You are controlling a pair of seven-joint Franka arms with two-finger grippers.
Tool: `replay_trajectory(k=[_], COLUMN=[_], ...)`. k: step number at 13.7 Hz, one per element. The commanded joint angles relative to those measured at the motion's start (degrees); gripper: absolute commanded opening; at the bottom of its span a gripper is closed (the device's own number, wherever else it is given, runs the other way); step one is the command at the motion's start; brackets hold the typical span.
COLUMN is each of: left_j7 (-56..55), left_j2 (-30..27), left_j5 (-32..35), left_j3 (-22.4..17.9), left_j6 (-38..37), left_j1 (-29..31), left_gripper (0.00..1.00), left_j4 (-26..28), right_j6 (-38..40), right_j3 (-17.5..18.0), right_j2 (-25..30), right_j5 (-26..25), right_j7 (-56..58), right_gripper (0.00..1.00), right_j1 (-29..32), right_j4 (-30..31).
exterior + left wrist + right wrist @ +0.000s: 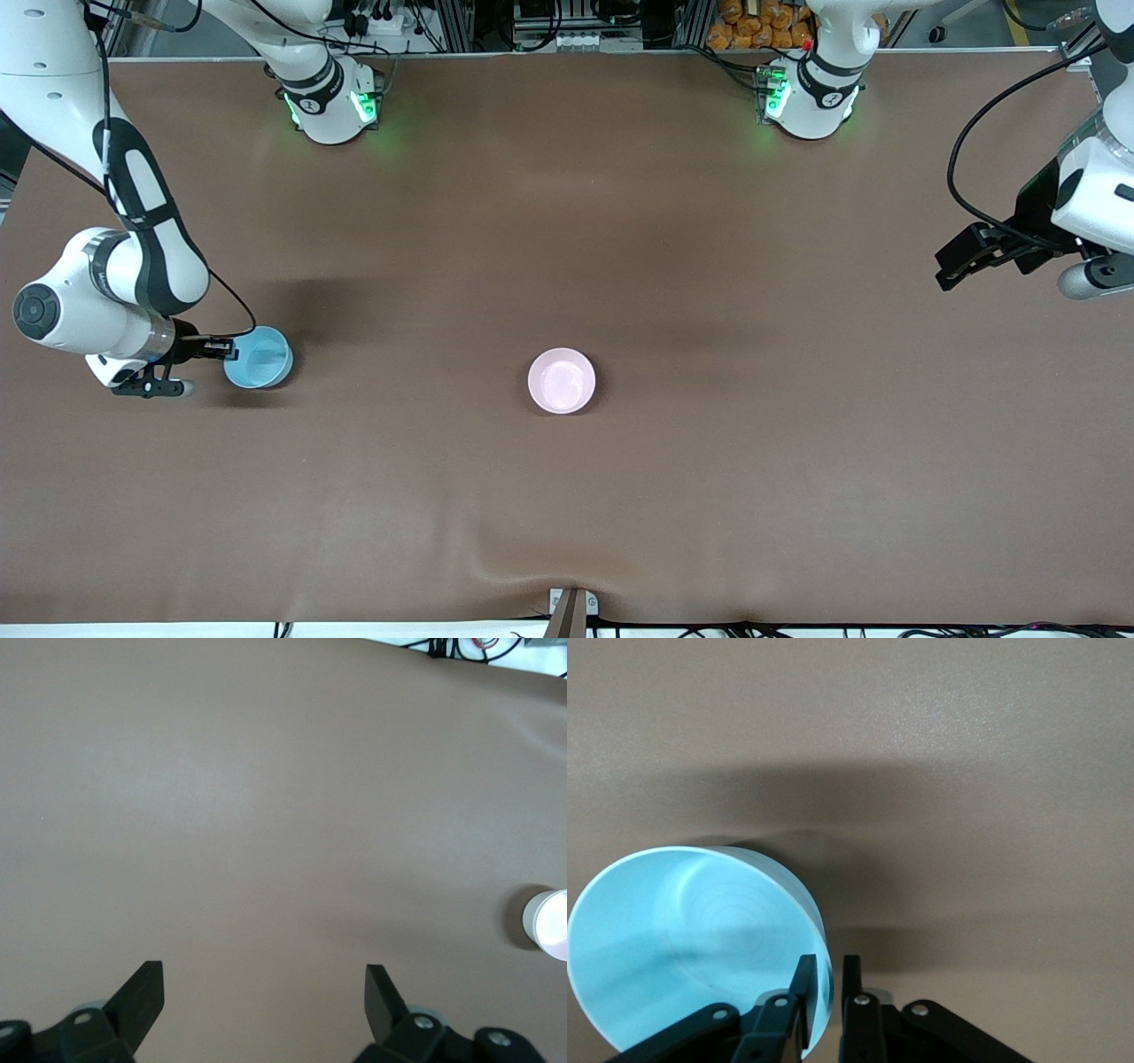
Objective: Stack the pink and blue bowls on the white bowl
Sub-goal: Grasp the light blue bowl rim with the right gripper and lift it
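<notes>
The light blue bowl [258, 357] is near the right arm's end of the table and looks tilted. My right gripper [228, 351] is closing on its rim, with one finger inside and one outside the wall. The right wrist view shows the bowl [691, 930] and the gripper [825, 979] closing on it. The pink bowl [562, 380] stands upright mid-table; it also shows in the left wrist view [551, 924], where its outer wall looks whitish. No separate white bowl is in view. My left gripper [952, 266] waits open and empty over the left arm's end of the table [264, 979].
The brown table mat [620, 221] is bare apart from the two bowls. A small clamp [569, 607] sits at the table edge nearest the front camera. The arm bases [332, 102] [811, 97] stand along the edge farthest from it.
</notes>
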State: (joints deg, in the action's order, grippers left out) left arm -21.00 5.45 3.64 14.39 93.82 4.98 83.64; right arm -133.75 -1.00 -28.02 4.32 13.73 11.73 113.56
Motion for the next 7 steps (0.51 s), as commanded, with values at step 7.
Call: replay_trajectory(k=[7], left_j7=[1.4], left_j2=[-0.1], left_j5=[-0.3], left_j3=[0.3], left_j6=[-1.8], left_j1=[0.2], left_gripper=[1.0], left_j4=[0.1], right_j6=[-0.3], right_j3=[0.7], right_j2=[0.1], right_j5=[3.2], right_j7=[0.9], right_gripper=[0.0], right_j1=[0.2], right_j4=[-0.3])
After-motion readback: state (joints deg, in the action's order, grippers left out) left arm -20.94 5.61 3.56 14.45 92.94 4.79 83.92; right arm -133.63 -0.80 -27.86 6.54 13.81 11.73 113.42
